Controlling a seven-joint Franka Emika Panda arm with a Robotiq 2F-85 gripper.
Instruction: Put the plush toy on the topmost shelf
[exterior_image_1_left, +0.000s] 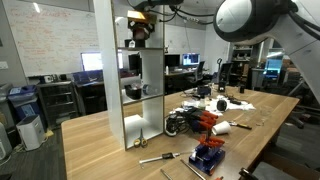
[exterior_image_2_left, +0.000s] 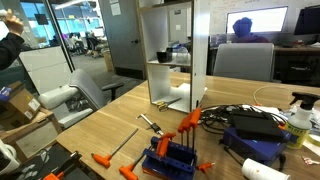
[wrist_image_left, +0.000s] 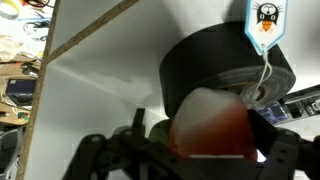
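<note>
So the pincer (wrist_image_left: 195, 152) is open around the plush toy (wrist_image_left: 212, 118), orange-red with a pale patch, with a finger on each side. It's up high inside the shelving unit (exterior_image_1_left: 110, 80), over what I'd guess is the topmost shelf (exterior_image_1_left: 148, 49). The unit runs off the top of the frame though, so I can't swear to that. Main worry: the wrist view shows a fat black round thing (wrist_image_left: 215, 60) sitting in that same compartment of the unit, just beyond the toy, with a tag (wrist_image_left: 265, 22) dangling off it on a string. That doesn't leave much bare board. The toy could end up perched half on that thing, and since it's soft and roundish it could roll out the unit's open front and drop to the table (exterior_image_1_left: 100, 150). The string could also snag a finger, and the unit is tall and narrow, so a bump against it might rock it. As for writing, nothing's legible: the tag only shows a little penguin picture, and the red scrawl on the whiteboard (exterior_image_1_left: 50, 40) beyond the unit is too small to read.
</note>
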